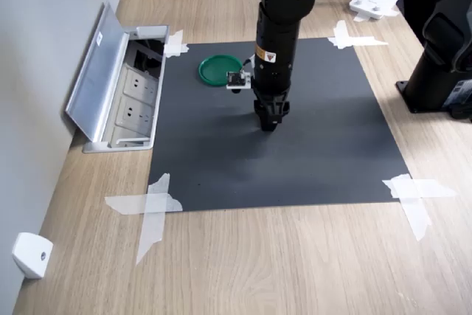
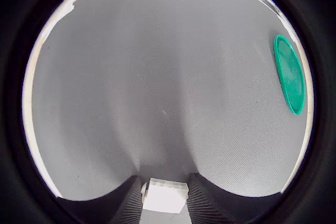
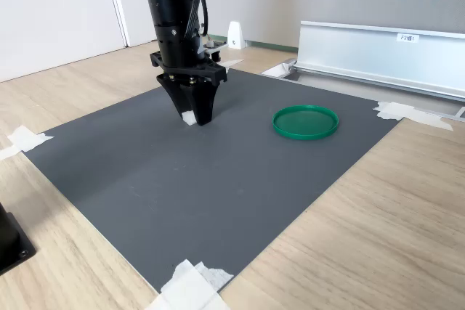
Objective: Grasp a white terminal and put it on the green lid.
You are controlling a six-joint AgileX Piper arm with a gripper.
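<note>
Claw (image 3: 195, 115) pointing straight down at the middle of the dark mat (image 1: 324, 145), tips at or just above the surface. Between the two fingers, the white terminal (image 2: 165, 196), clearly seen in the wrist view with a finger close on each side; also a small white patch at the tips in the second exterior view (image 3: 189, 117). Fingers drawn in narrowly around the block, probably gripping it, though actual contact on both sides not certain from these pictures. Hidden behind the fingers in the first exterior view.

Likely handling: tiny, light, rigid plastic, so little squeeze needed; smooth faces, so apt to slip or twist if caught off-centre. Best taken on two opposite flat sides, square between the fingers, low enough not to pop out.

Green lid (image 1: 220, 69) lying flat on the mat, near a far corner in the first exterior view and well apart from the claw, empty.

Mat flat and matt grey, taped at its corners with white tape (image 1: 151, 204) to a pale wood desk (image 1: 243, 263). Open metal socket box (image 1: 122, 90) set into the desk beside the mat, against a grey wall. White wedge-shaped piece (image 1: 29, 254) near the desk edge.
</note>
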